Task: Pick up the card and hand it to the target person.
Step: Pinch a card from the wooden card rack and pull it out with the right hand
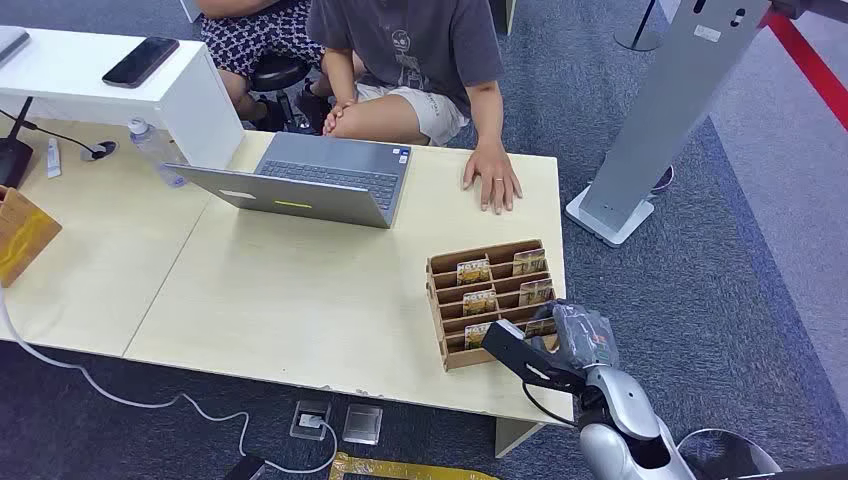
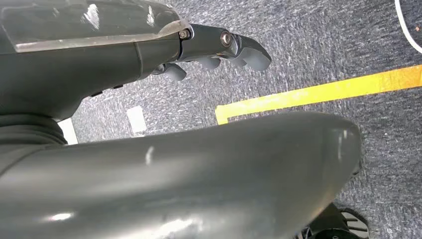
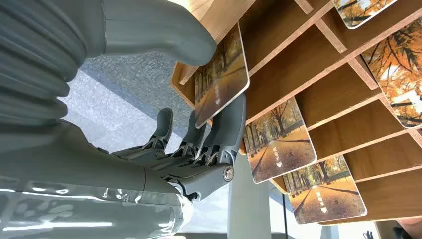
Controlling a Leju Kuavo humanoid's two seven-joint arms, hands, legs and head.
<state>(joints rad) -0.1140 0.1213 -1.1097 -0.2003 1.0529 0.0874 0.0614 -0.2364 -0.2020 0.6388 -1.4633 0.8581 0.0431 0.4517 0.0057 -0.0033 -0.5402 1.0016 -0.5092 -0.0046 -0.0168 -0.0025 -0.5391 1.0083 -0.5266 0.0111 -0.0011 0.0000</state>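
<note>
Card (image 3: 221, 82) pinched by the right hand (image 3: 199, 149) at the wooden rack (image 1: 492, 300).
Glossy, round-cornered, autumn-tree print, in the slatted rack's front slot on the pale surface (image 1: 300, 290); left hand (image 2: 219, 50) hangs with fingers curled, holding nothing.

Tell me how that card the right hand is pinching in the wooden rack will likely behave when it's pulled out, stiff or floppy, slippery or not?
The card looks flat and straight-edged between the right hand's thumb and fingers, so probably stiff. Its glossy printed face suggests it may slip in a light pinch. It is thin, so likely very light, and should slide out of the wooden rack without dragging it.
</note>
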